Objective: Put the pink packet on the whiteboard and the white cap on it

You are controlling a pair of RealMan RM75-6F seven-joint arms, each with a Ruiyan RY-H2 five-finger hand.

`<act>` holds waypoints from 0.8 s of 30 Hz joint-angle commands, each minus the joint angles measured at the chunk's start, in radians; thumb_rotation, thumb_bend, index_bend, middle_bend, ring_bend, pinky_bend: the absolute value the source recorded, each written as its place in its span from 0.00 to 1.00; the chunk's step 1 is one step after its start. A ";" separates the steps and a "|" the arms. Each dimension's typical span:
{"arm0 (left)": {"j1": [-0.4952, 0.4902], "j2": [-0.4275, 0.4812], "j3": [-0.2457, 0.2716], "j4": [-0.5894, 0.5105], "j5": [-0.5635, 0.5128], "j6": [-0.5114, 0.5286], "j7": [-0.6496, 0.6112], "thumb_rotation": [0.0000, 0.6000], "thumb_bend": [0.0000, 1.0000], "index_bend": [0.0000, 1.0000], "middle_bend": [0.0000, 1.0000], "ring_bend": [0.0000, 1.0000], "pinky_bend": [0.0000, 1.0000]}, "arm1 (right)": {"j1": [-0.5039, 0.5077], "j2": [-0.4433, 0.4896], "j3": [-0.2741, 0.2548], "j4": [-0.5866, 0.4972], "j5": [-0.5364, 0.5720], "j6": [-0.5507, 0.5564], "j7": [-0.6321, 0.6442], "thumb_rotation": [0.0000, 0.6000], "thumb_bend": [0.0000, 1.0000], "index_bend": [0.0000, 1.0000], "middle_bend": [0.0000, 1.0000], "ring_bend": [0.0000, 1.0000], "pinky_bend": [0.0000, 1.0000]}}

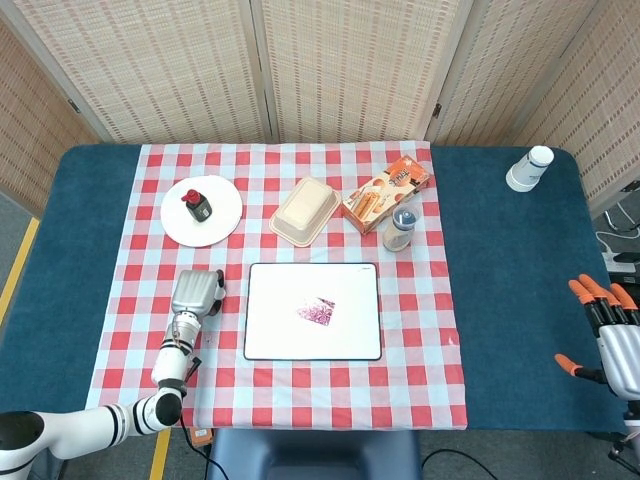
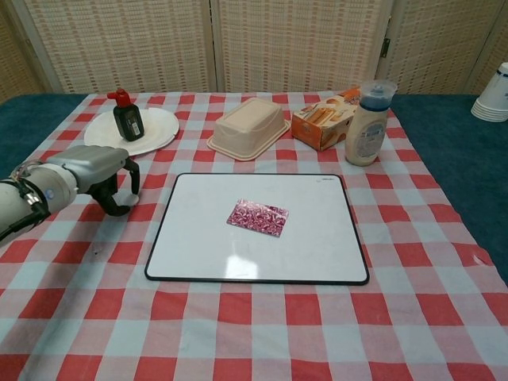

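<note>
The pink packet lies flat near the middle of the whiteboard. A white stack of paper cups stands far off at the back right on the blue cloth. My left hand rests just left of the whiteboard, fingers curled downward, holding nothing. My right hand shows only in the head view, at the right edge over the blue cloth, its orange-tipped fingers spread and empty.
Behind the whiteboard stand a white plate with a small dark red-capped bottle, a beige lidded box, an orange snack carton and a blue-capped bottle. Red checked cloth covers the table's middle.
</note>
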 commanded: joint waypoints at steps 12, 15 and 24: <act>0.004 0.009 -0.005 -0.026 0.009 0.017 0.003 1.00 0.34 0.49 1.00 1.00 1.00 | -0.005 0.001 0.000 0.003 -0.007 0.012 0.008 1.00 0.05 0.09 0.00 0.00 0.03; 0.001 0.016 -0.012 -0.045 0.011 0.025 0.008 1.00 0.34 0.49 1.00 1.00 1.00 | -0.004 0.002 -0.001 0.003 -0.008 0.010 0.010 1.00 0.05 0.09 0.00 0.00 0.03; -0.054 0.004 -0.048 -0.175 0.017 0.075 0.088 1.00 0.34 0.49 1.00 1.00 1.00 | -0.001 -0.001 -0.004 0.002 -0.010 0.002 0.002 1.00 0.05 0.09 0.00 0.00 0.03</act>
